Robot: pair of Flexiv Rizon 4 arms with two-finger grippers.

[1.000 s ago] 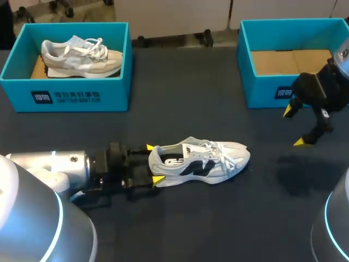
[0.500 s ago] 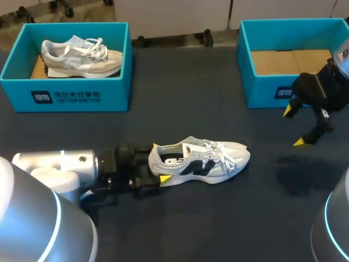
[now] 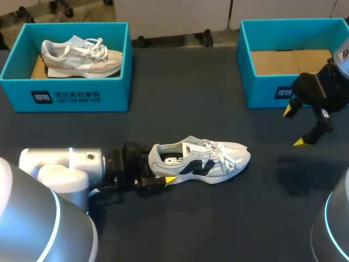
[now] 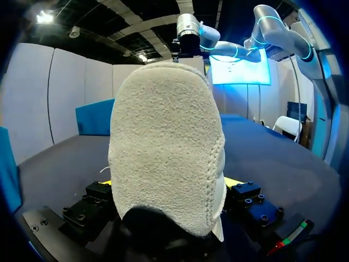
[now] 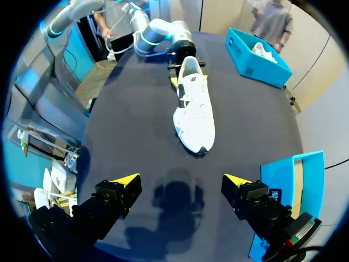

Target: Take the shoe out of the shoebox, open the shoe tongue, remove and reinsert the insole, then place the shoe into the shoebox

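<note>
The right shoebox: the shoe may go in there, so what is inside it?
Inside the right shoebox only a brown cardboard liner shows, no shoe. Its near wall hides the front strip of the floor, and the right arm covers its right end.

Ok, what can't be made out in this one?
1. Whether the left gripper is shut on the shoe: in the head view the heel hides its far side, and in the left wrist view the heel fills the picture.
2. How the insole sits: head view, too small and shadowed inside the shoe.
3. The right shoebox's right end: head view, covered by the right arm.
</note>
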